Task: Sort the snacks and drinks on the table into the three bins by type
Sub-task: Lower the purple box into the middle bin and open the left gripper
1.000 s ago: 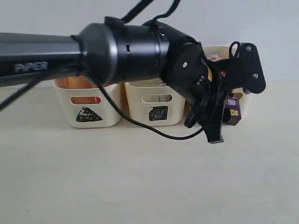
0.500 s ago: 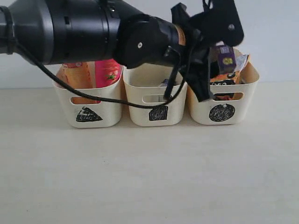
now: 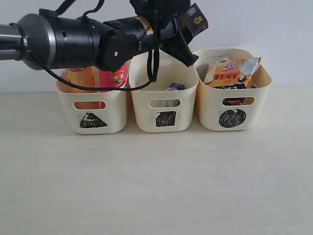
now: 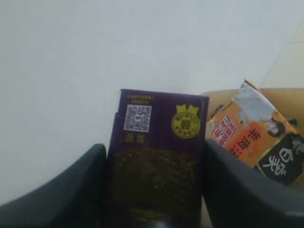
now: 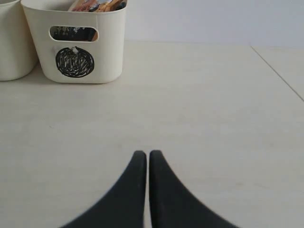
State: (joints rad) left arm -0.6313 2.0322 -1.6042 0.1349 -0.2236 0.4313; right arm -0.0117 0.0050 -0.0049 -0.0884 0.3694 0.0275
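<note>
The left gripper (image 4: 154, 185), half open, grips the purple carton (image 3: 197, 18) high above where the square bin (image 3: 146, 110) and circle bin (image 3: 208, 115) meet. A second ago the carton was down at table level. The right gripper (image 5: 146, 156) is clenched and empty.

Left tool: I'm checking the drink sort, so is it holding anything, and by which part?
Yes. The left tool holds the dark purple carton, clamped by its two opposite side faces, with its top end sticking out.

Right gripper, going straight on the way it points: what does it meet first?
The way looks free: the shut right gripper points across bare table, with the circle-marked bin off to one side. It might graze the table first; depth is unclear.
</note>
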